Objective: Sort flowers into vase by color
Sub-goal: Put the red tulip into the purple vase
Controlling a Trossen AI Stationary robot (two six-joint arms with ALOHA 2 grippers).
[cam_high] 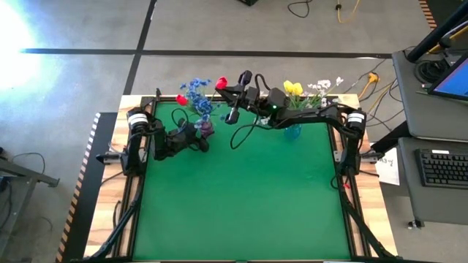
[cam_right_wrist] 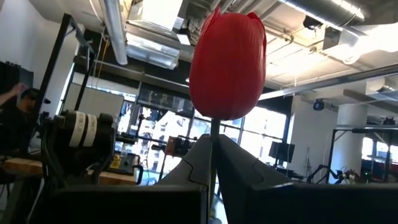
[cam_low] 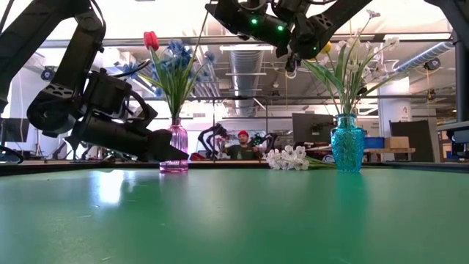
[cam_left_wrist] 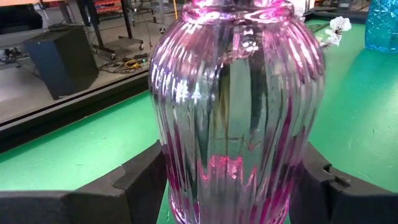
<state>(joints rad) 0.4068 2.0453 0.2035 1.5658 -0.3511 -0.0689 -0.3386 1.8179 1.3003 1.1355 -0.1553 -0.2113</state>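
A ribbed pink glass vase (cam_low: 178,147) stands on the green mat with blue flowers (cam_low: 176,55) and one red tulip (cam_low: 151,40) in it. My left gripper (cam_high: 199,140) is low at its base, shut on it. My right gripper (cam_right_wrist: 212,149) is high above the mat near the pink vase, shut on a second red tulip (cam_right_wrist: 227,65), which also shows in the high view (cam_high: 221,82). A teal vase (cam_low: 347,143) holds yellow tulips (cam_high: 292,88) and white blossoms (cam_high: 323,86). One white spray (cam_low: 289,158) lies on the mat between the vases. My left gripper holds the pink vase by its lower body (cam_left_wrist: 180,186), one finger (cam_left_wrist: 140,183) on each side, coming in level from the table's left. The vase stands upright with its bottom on the mat. My right gripper pinches the red tulip's thin stem (cam_right_wrist: 213,127) just under the bloom, between its two fingers (cam_right_wrist: 249,171). The tulip is lifted clear, with the bloom standing out past the fingertips.
Both vases stand near the table's far edge, the teal one (cam_high: 292,131) under my right arm. The green mat (cam_high: 248,197) stretches open toward the near edge. Cables lie on the floor beyond the far edge, and a desk with a keyboard (cam_high: 444,166) is to the right.
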